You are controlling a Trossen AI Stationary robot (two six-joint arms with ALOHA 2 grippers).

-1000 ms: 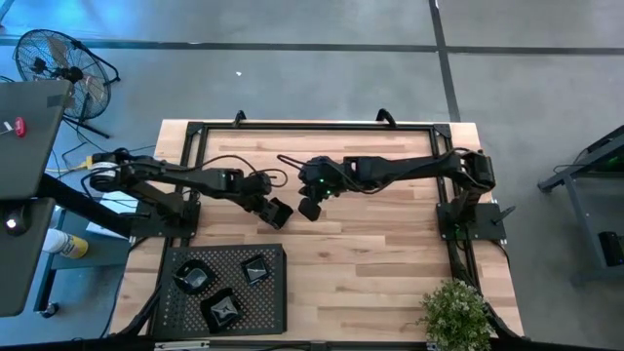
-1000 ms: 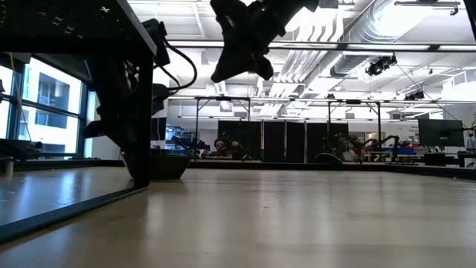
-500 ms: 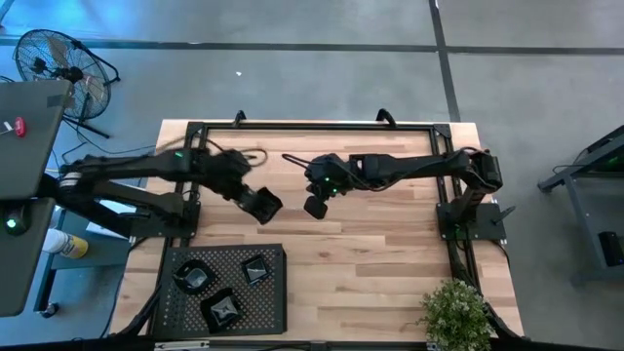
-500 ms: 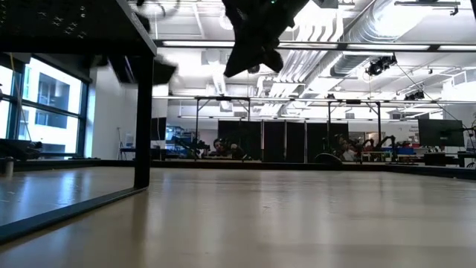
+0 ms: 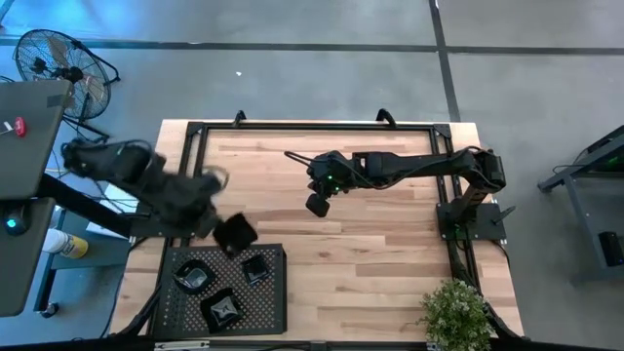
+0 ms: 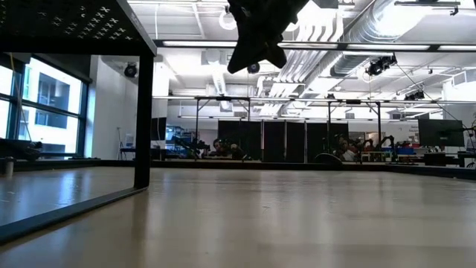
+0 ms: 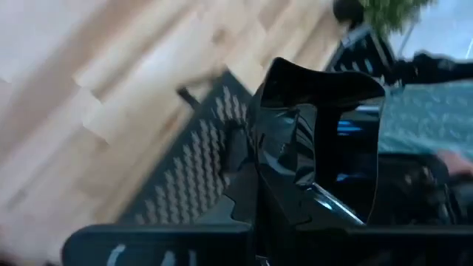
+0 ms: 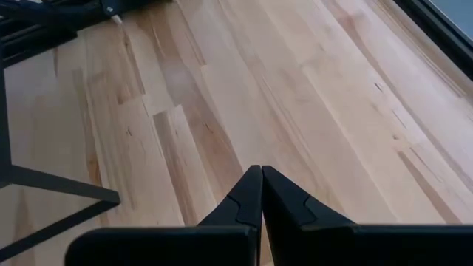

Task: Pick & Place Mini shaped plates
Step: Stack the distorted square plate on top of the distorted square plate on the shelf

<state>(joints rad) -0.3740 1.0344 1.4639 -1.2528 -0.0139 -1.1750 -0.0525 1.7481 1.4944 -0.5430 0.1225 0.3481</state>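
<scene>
Our left end effector [image 5: 234,232] has swung from the middle of the desk [image 5: 370,263] down toward the lower left of the high view, and now hangs at the upper edge of the perforated tray [image 5: 175,312]. Its fingers are clamped on a glossy black angular plate [image 7: 318,140], which the left wrist view shows standing up between them with the tray's holes just beyond. Three more mini plates [image 5: 222,308] already lie in the tray at the lower left. We judge that this plate is on its way to join them, so the carry is nearly over and the release comes next; it needs to come down on a free part of the tray, clear of the nearest dish. Our right end effector [image 5: 317,204] has drifted only slightly, hovering above the bare centre of the desk with its fingers [image 8: 251,196] pressed together on nothing. No further plates show on the desk, so little of the task seems to remain.
</scene>
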